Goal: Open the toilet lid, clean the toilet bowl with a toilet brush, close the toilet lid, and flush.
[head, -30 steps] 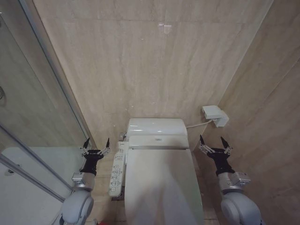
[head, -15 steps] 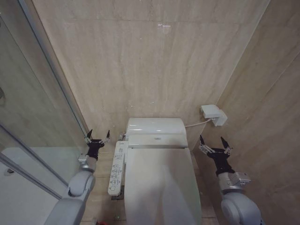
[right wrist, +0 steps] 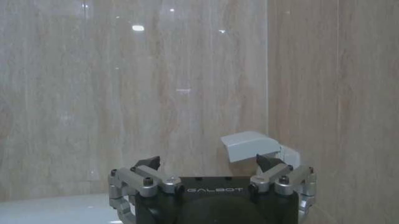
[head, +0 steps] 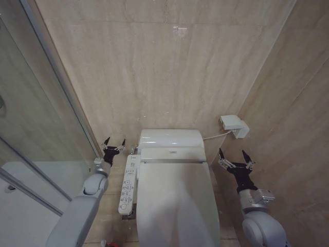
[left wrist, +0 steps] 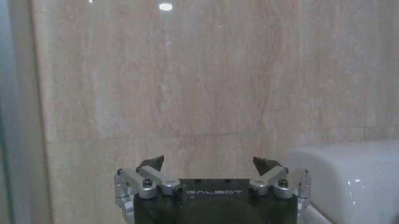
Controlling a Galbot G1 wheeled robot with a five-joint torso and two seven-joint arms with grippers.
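The lid lies shut, lower centre. The left gripper, fingers spread and empty, sits just left of it; the right gripper, likewise released, lower right.

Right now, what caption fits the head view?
Lid shut; open left gripper raised beside the button panel, open right gripper by the side wall.

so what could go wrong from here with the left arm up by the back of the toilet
The open left gripper sits in the narrow gap between the glass partition and the button panel, so a sideways drift could knock either. The toilet lid is closed and smooth, so the fingers may slip finding an edge. The right gripper, also open, hangs close to the side wall.
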